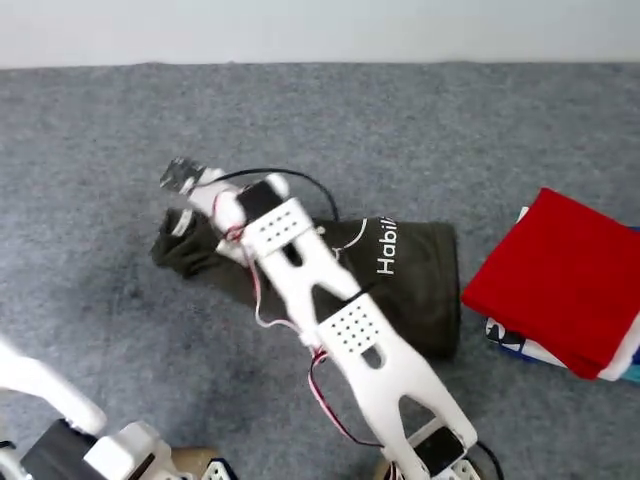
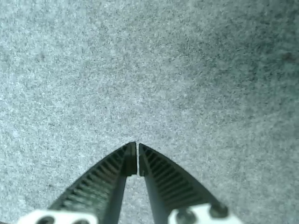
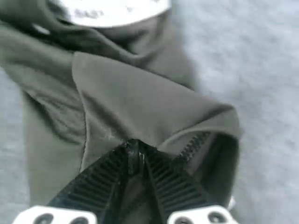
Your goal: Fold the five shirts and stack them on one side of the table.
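A dark olive shirt [image 1: 410,275] with white print lies partly folded on the grey table cover, mid-table. My right gripper [image 3: 135,153] is shut on a fold of this olive shirt [image 3: 140,107], at the shirt's left end in the high view [image 1: 195,215]. The right arm [image 1: 350,330] stretches over the shirt from the near edge. My left gripper [image 2: 137,151] is shut with nothing in it, hanging over bare grey cover. A stack of folded shirts, red on top [image 1: 560,275], sits at the right side of the table.
The left arm's white body [image 1: 60,395] rests at the near left corner. Red and white cables [image 1: 325,395] run along the right arm. Bare grey cover [image 1: 120,120] spreads over the far and left parts of the table.
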Motion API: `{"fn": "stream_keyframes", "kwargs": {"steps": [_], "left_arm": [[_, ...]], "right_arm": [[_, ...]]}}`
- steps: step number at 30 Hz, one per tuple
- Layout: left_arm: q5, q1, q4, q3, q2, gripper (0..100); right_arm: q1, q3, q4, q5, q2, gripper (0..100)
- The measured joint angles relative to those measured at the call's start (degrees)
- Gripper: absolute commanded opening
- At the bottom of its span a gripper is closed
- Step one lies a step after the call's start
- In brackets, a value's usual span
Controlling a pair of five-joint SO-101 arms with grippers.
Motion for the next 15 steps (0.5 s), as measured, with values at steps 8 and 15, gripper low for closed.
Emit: {"fn": "stream_keyframes", "kwargs": {"steps": [8, 15], "left_arm": [[0.0, 0.0, 0.0, 0.0, 0.0, 1], [0.0, 0.0, 0.0, 0.0, 0.0, 1]], "right_arm": [[3.6, 0.0, 1.32, 1.32, -4.31, 0.9], [-1.49, 0.0, 5.71, 1.49, -7.21, 0.9]]}}
